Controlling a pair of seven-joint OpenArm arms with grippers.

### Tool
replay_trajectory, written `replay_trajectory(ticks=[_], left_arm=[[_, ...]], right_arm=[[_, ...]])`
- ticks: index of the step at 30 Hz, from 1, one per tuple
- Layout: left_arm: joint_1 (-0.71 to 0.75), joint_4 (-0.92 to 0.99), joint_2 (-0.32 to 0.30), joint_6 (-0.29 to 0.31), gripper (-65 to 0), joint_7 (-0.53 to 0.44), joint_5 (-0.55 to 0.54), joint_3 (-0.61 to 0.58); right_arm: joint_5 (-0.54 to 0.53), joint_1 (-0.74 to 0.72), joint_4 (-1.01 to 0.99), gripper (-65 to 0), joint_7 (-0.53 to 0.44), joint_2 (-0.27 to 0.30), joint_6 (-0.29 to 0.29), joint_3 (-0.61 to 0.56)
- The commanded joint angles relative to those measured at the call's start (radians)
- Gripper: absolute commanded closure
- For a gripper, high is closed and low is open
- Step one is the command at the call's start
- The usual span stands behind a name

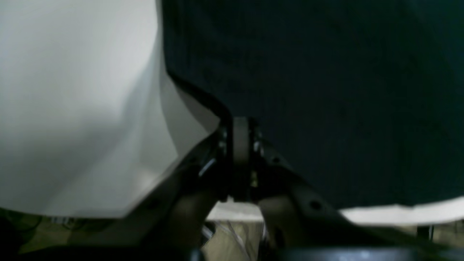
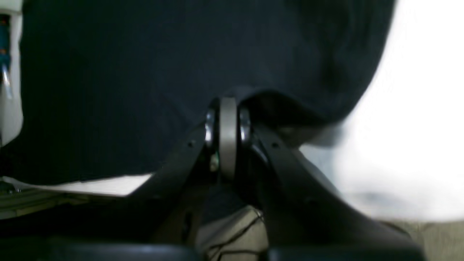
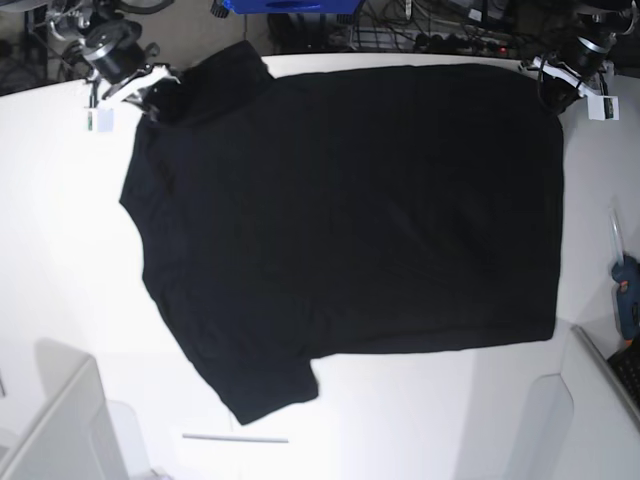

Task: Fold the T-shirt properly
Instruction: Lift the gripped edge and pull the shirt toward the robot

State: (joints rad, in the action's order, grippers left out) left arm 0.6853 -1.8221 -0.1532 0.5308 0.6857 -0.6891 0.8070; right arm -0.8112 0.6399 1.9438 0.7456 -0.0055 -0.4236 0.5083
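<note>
The black T-shirt (image 3: 350,220) is spread out, plain side up, with its far side held up off the white table (image 3: 60,250); its print is hidden. One sleeve points to the near edge, the other is at the far left. My left gripper (image 3: 552,92) is at the shirt's far right corner. In the left wrist view the gripper (image 1: 241,139) is shut, with the shirt's (image 1: 326,90) edge pinched at its tips. My right gripper (image 3: 157,97) is at the far left sleeve. In the right wrist view the gripper (image 2: 227,121) is shut, with the shirt's cloth (image 2: 145,72) bunched over its tips.
A blue hand tool (image 3: 628,298) lies at the table's right edge. A thin white strip (image 3: 235,438) lies near the front edge. Grey-white panels stand at the front left corner (image 3: 60,430) and the front right corner (image 3: 600,400). Cables and clutter (image 3: 420,30) lie beyond the far edge.
</note>
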Motion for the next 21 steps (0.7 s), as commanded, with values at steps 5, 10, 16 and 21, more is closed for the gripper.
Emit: replay_trajectory(ticks=[5,10,16,21], left_arm=[[-0.008,-0.015,-0.004,0.002,0.0,-0.017,-0.017,0.038],[-0.045,-0.008,0.000,0.002,0.0,-0.017,-0.017,0.044],[-0.086,-0.008,0.004,0.001,0.0,-0.017,-0.016,0.042],[-0.154,-0.006,0.000,-0.051,0.0,0.076,-0.016,0.047]], right_arm=[[0.006,-0.068,0.016,0.0,0.048,0.008,-0.001,0.006],[0.080,-0.145,0.015,0.0,0.094,0.000,-0.001,0.006],[0.138,-0.245,0.012,0.0,0.148,0.000,0.030,0.006],[0.149,-0.303,0.010,0.0,0.151,0.002,0.052,0.000]])
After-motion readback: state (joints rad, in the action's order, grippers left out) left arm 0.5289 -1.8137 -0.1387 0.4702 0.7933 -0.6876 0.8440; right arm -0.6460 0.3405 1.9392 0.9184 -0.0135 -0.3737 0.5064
